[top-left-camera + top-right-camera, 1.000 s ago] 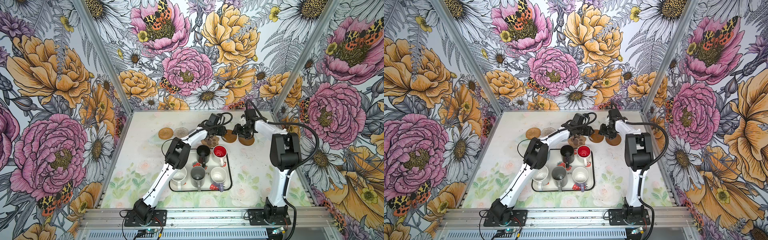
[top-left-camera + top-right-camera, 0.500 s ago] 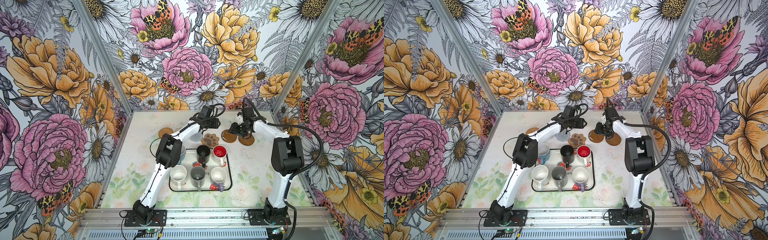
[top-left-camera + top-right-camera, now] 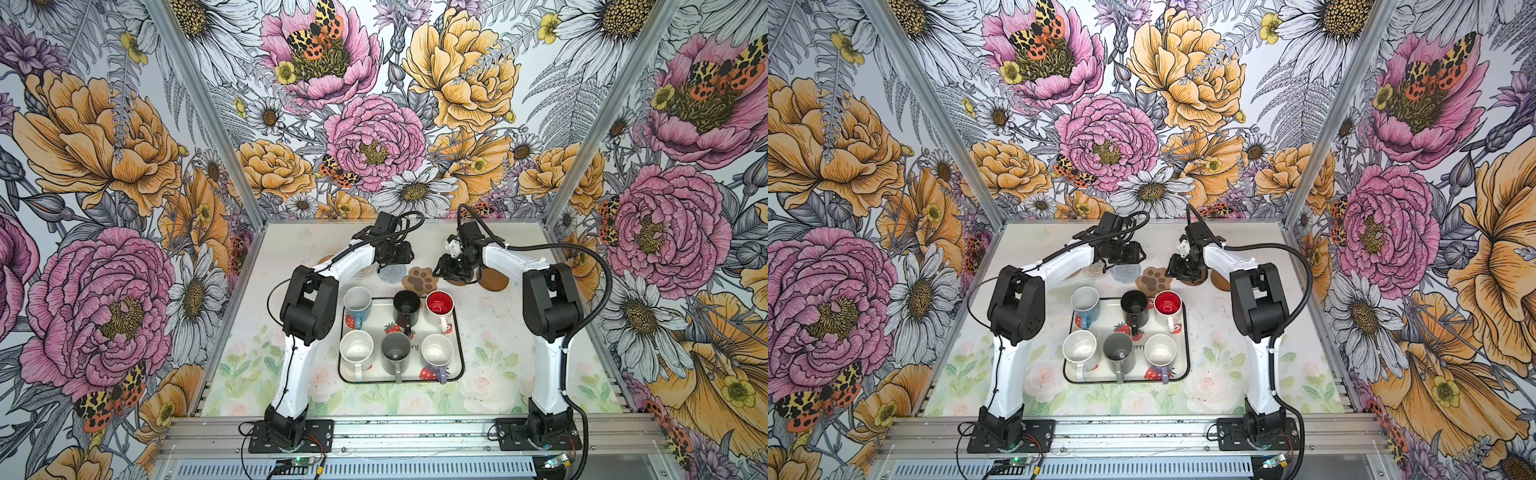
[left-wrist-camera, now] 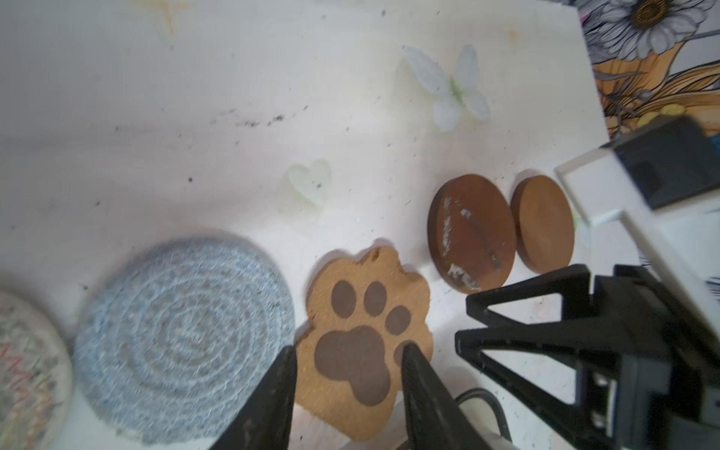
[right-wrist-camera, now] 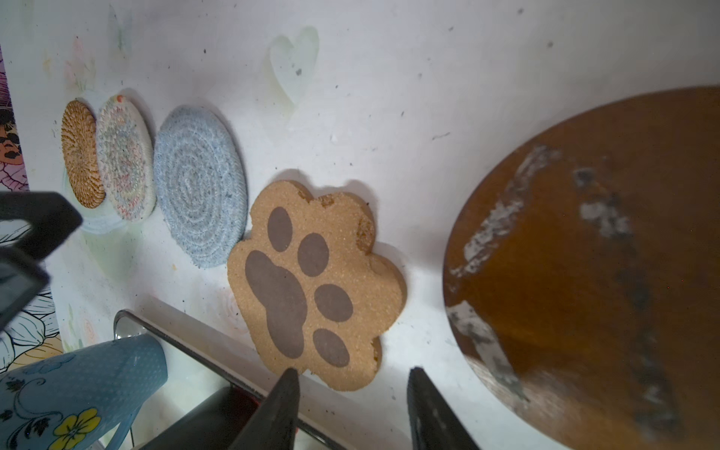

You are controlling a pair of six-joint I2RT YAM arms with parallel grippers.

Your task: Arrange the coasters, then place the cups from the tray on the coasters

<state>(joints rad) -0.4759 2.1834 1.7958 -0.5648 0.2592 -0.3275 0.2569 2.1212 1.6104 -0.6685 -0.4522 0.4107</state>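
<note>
Spacing seems the concern: in the far row the rattan coaster (image 5: pixel 78 154) and whitish coaster (image 5: pixel 124 159) look to be touching, and the brown discs (image 4: pixel 471 233) sit just beside each other. Left gripper (image 4: pixel 348 350) and right gripper (image 5: pixel 352 372) hover part-open and empty by the paw coaster (image 5: pixel 311 280); sliding crowded ones gently apart should leave room. Cups (image 3: pixel 395 353) stand on the tray (image 3: pixel 382 311), nearer.

The rattan coaster (image 3: pixel 325 259) mostly hidden behind the left arm (image 3: pixel 353 262) — whitish coaster (image 4: pixel 27 370) cut by picture edge.
</note>
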